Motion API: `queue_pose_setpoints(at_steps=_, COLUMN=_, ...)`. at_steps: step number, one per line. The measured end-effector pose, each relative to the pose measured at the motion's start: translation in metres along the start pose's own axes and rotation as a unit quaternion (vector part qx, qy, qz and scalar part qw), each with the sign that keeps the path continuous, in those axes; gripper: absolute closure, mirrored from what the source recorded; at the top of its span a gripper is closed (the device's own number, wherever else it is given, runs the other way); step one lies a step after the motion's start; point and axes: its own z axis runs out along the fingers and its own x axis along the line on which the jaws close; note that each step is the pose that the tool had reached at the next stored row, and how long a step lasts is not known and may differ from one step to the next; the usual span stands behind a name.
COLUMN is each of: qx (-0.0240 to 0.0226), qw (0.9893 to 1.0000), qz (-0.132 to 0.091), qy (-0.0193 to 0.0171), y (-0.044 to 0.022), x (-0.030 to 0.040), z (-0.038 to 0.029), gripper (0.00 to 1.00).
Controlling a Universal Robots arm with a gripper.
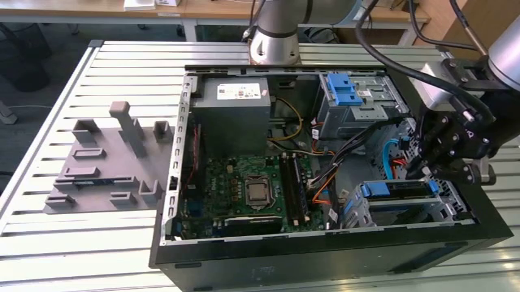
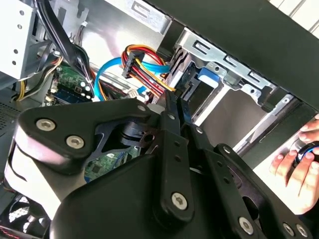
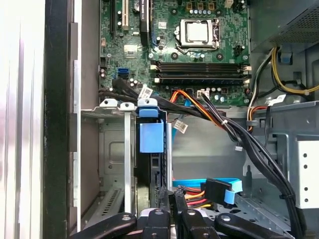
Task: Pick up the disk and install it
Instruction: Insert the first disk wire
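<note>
The gripper (image 3: 173, 215) has its two black fingers (image 3: 165, 203) drawn close together, and nothing is visible between them. In both wrist views they point at the near end of the disk (image 3: 153, 167). I cannot tell whether they touch it.

The one disk stands on edge in a slot of the lower drive cage (image 3: 112, 149), with its blue carrier tab (image 3: 151, 137) at the far end. In the exterior view the gripper (image 1: 439, 159) hangs just over that cage, at the exterior view's right, and the disk (image 1: 394, 190) shows as a blue-edged slab.

The open computer case (image 1: 325, 258) holds:
- two drive cages, the second cage (image 1: 357, 106) topped by a blue bracket (image 1: 344, 89);
- one grey power supply (image 1: 235, 112);
- one green motherboard (image 1: 243, 191) with one processor socket (image 1: 258, 191);
- bundles of black, orange, red and yellow cables (image 3: 219, 119), plus one flat blue cable (image 3: 209, 183).

A person's hand (image 2: 298, 162) rests outside the case wall.

The case lies on a pale slatted metal table (image 1: 81, 240). One grey moulded fixture (image 1: 106, 164) sits at the exterior view's left. Beyond the table are dark floor and a light wooden desk (image 1: 211, 11).
</note>
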Motion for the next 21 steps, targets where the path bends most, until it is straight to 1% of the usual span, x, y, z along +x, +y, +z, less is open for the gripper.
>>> queue_pose_setpoints(at_steps=7, qx=-0.002, qw=1.0, qz=-0.004, qy=0.0003, y=-0.0005, x=0.0028, z=0.0032, gripper=0.84)
queue_pose_setpoints(at_steps=10, qx=-0.0031, qw=1.0, qz=-0.004, qy=-0.0012, y=-0.0017, x=0.0038, z=0.0032, gripper=0.84)
queue_pose_setpoints(at_steps=14, qx=-0.0036, qw=1.0, qz=-0.004, qy=-0.0016, y=-0.002, x=0.0052, z=0.0033, gripper=0.84)
queue_pose_setpoints(at_steps=17, qx=-0.004, qw=1.0, qz=-0.003, qy=-0.0021, y=-0.0021, x=0.0076, z=0.0032, gripper=0.84)
queue_pose_setpoints(at_steps=21, qx=-0.0046, qw=1.0, qz=-0.003, qy=-0.0028, y=-0.0021, x=0.0082, z=0.0037, gripper=0.84)
